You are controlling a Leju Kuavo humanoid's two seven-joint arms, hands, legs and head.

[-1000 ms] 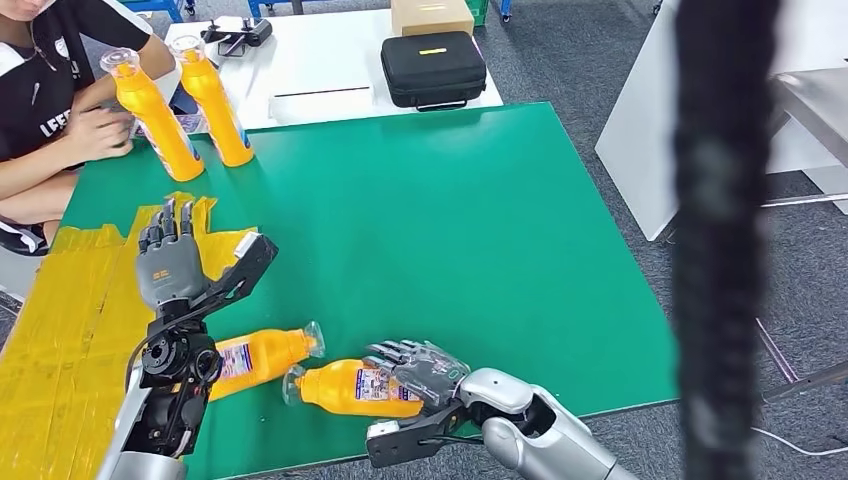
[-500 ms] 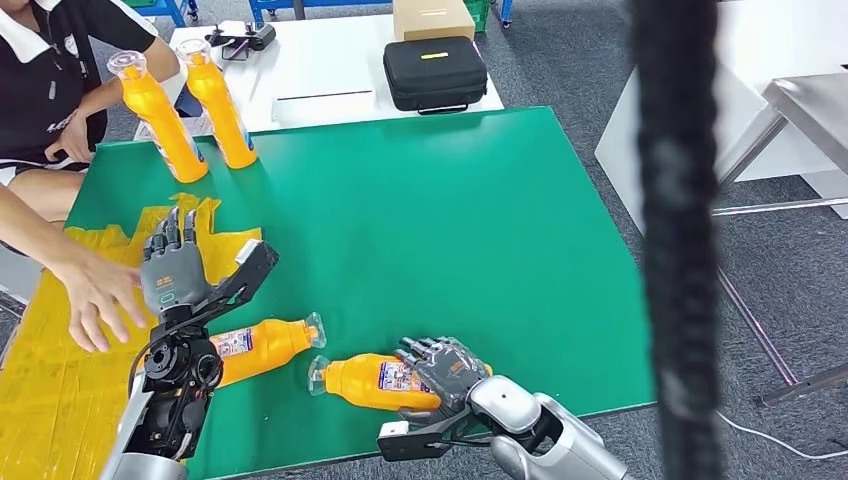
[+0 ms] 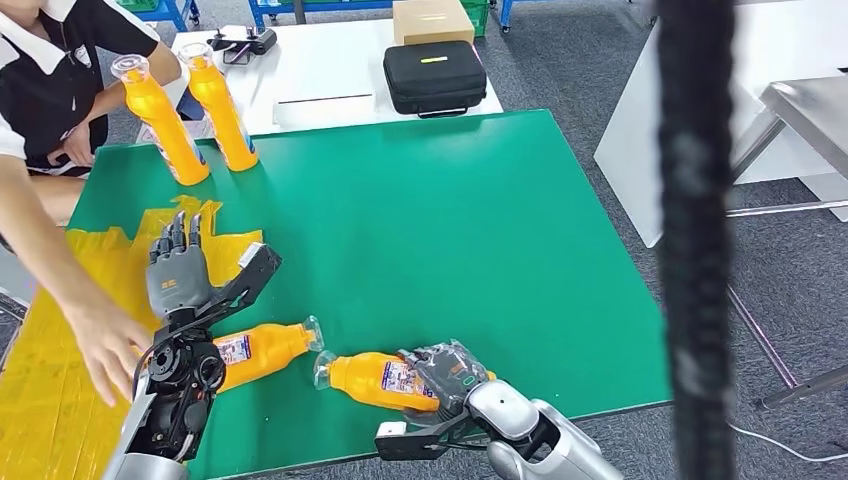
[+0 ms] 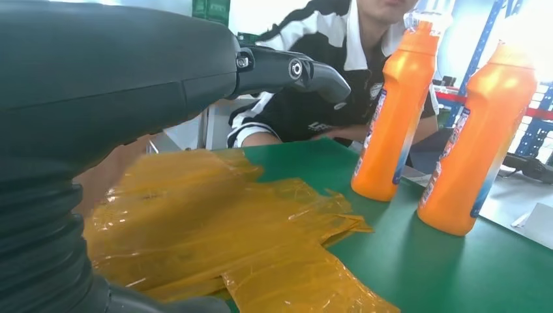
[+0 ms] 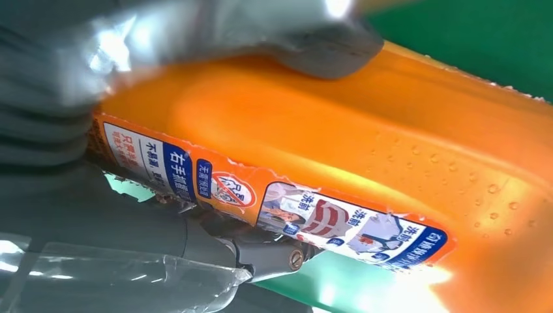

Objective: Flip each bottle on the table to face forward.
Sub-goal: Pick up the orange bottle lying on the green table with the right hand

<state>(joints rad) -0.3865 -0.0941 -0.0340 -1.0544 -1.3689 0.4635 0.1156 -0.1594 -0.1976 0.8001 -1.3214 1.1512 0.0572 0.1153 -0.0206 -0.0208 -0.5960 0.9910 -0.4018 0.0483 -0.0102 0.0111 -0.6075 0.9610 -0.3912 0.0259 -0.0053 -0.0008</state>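
Observation:
Two orange bottles lie on their sides near the front of the green table (image 3: pixel 450 220). My right hand (image 3: pixel 447 367) grips the nearer lying bottle (image 3: pixel 372 380) by its body, cap pointing left. In the right wrist view its label (image 5: pixel 326 218) faces the camera and my fingers (image 5: pixel 215 32) wrap over it. The other lying bottle (image 3: pixel 262 348) rests beside my left arm. My left hand (image 3: pixel 180 275) is open above the table, fingers up, holding nothing. Two more orange bottles (image 3: pixel 160 120) (image 3: pixel 222 105) stand upright at the back left; the left wrist view shows both standing bottles (image 4: pixel 391 117) (image 4: pixel 482 143).
A person sits at the back left; their hand (image 3: pixel 105 340) reaches over the yellow tape patch (image 3: pixel 60 400) next to my left arm. Behind the green table a white table (image 3: pixel 320 70) carries a black case (image 3: pixel 434 70) and a cardboard box (image 3: pixel 432 18). A dark blurred strip (image 3: pixel 695 250) crosses the right side.
The bottle in my right hand has shifted a little to the right. The person's hand has come in over the yellow tape, closer to my left arm. My left hand has stayed put.

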